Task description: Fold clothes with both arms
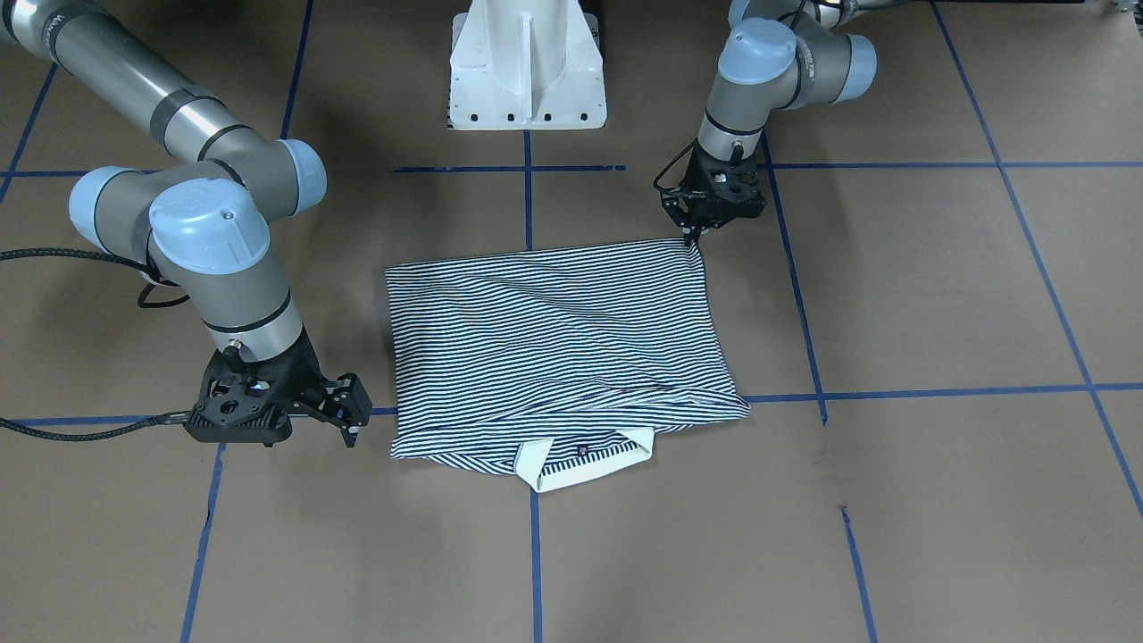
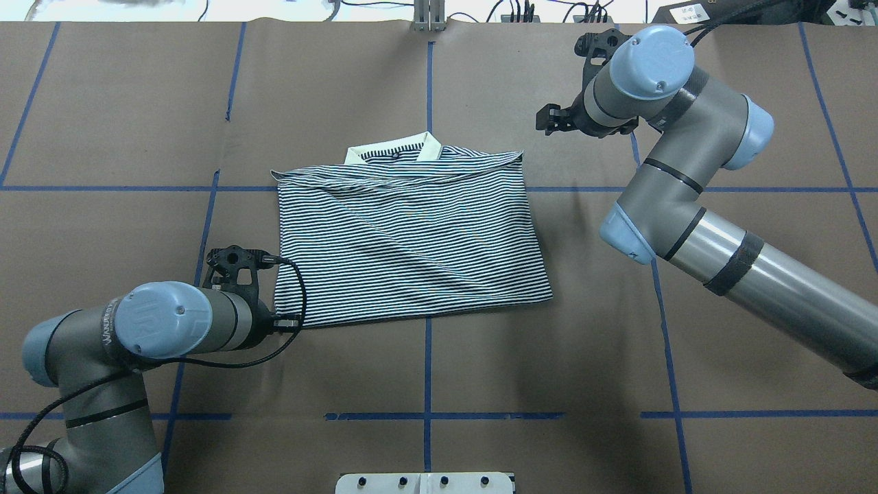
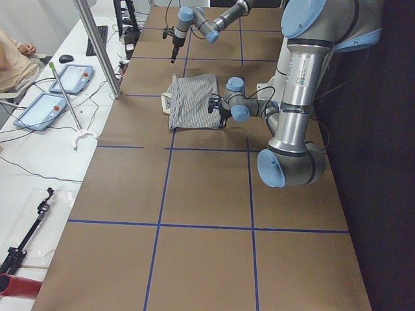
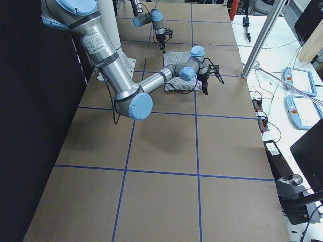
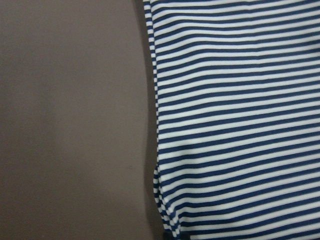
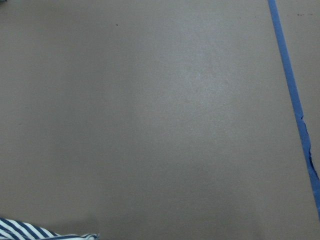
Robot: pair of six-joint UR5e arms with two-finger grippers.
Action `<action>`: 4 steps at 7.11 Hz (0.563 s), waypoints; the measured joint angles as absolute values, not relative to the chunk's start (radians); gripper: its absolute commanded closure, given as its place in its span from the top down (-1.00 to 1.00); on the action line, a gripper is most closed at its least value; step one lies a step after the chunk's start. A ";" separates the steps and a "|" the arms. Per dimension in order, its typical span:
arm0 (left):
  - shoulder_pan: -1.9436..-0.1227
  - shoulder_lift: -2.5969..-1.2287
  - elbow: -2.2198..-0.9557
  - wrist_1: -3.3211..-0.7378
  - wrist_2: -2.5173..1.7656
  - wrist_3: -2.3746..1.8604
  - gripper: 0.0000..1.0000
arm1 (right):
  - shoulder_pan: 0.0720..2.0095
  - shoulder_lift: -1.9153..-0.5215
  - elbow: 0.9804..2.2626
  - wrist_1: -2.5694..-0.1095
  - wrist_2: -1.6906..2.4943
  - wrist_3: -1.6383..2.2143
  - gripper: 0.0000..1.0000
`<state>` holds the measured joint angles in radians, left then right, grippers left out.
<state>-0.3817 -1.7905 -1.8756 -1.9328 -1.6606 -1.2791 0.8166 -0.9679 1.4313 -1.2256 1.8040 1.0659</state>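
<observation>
Overhead exterior shows polo shirt (image 2: 411, 240) lying flat; left gripper (image 2: 287, 321), right gripper (image 2: 547, 120): opening unclear.

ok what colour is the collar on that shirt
Plain white: the collar stands out against the navy-and-white striped shirt. It shows best in the exterior front-facing view.

The shirt (image 2: 411, 233) lies mid-counter (image 2: 137, 103), collar away from the robot; left gripper (image 1: 692, 237) at its near left corner, right gripper (image 1: 354, 432) apart off its far right corner
</observation>
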 measured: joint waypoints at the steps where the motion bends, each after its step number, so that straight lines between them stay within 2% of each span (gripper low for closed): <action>1: -0.387 -1.787 -1.880 -1.933 -1.661 -1.262 -1.00 | 0.816 -0.968 1.431 -1.225 1.804 1.067 1.00; 4: -0.521 -1.793 -1.834 -1.934 -1.655 -1.054 -1.00 | 0.815 -0.968 1.428 -1.225 1.805 1.067 1.00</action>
